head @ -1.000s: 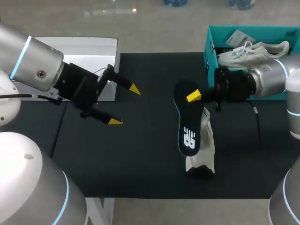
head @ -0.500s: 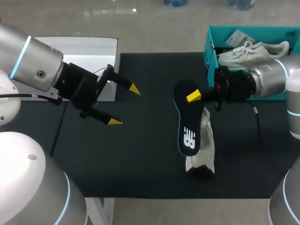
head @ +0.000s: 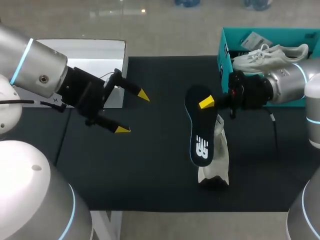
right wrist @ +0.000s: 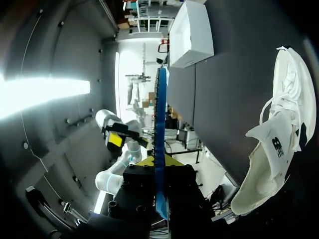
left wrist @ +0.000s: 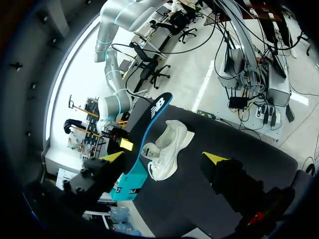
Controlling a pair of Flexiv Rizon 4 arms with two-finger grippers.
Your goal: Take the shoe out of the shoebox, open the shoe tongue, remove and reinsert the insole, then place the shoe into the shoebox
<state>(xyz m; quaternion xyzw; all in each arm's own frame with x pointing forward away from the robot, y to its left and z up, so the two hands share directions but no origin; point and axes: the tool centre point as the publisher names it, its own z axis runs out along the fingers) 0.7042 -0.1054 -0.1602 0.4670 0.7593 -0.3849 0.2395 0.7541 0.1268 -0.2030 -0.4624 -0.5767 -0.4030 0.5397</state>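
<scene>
Nothing has moved: right gripper pinches the insole, left gripper spread wide.

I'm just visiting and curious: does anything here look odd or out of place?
The black insole is out of its shoe, held by the right gripper above the white shoe, which sits on the table outside the teal shoebox.
</scene>
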